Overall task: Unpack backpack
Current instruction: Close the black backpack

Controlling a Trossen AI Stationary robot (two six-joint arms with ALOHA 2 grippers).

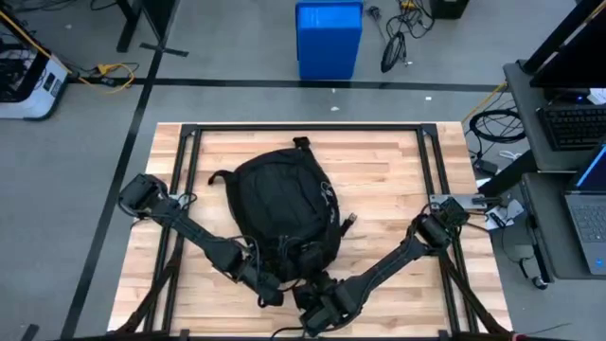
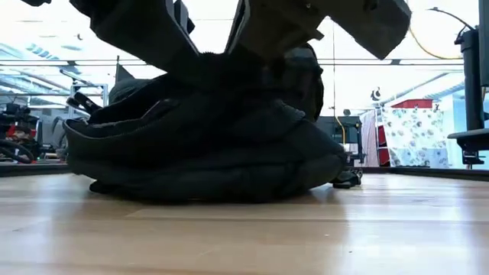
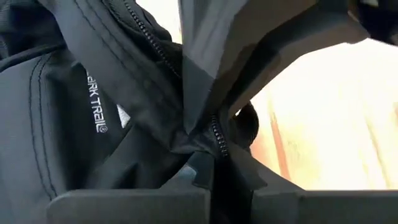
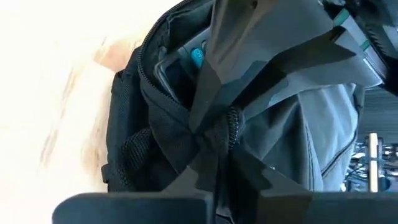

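The black backpack lies flat on the wooden table, resting on its broad underside. Both my grippers are at its near end. My left gripper is shut on its fabric at the zipper, and shows in the high view too. My right gripper, also in the high view, is shut on the rim of the open pocket. Inside the opening a dark flat thing with a teal spot shows. My left gripper pinches a bunched fold of the backpack's fabric at the zipper track between its two fingers. Creases in the fabric run toward the fingers. The backpack's body stays on the table. My right gripper pinches the zippered rim of the opening between its two fingers, with the fabric gathered into a fold there. The rim is pulled up from the pack, so the opening gapes. The pack's body rests on the table.
A black metal frame runs along the table's left, far and right sides. A blue bin stands on the floor beyond the far edge. Bare wood lies right and left of the backpack. A loose strap buckle lies beside it.
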